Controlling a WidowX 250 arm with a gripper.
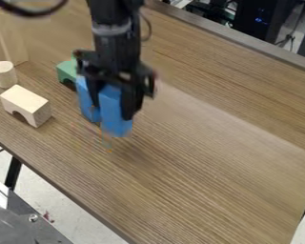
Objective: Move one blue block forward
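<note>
Above the wooden table [212,167], the jaws are clamped around a blue block [114,114].

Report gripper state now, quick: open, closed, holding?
Gripper: looks closed on one of the two blue blocks, the one nearer the camera, a finger on either side.

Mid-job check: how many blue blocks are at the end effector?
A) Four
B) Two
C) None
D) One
D: at the end effector is the front blue block; it and the rear blue block on the table show as separate shapes, with a dark gap between them.
</note>
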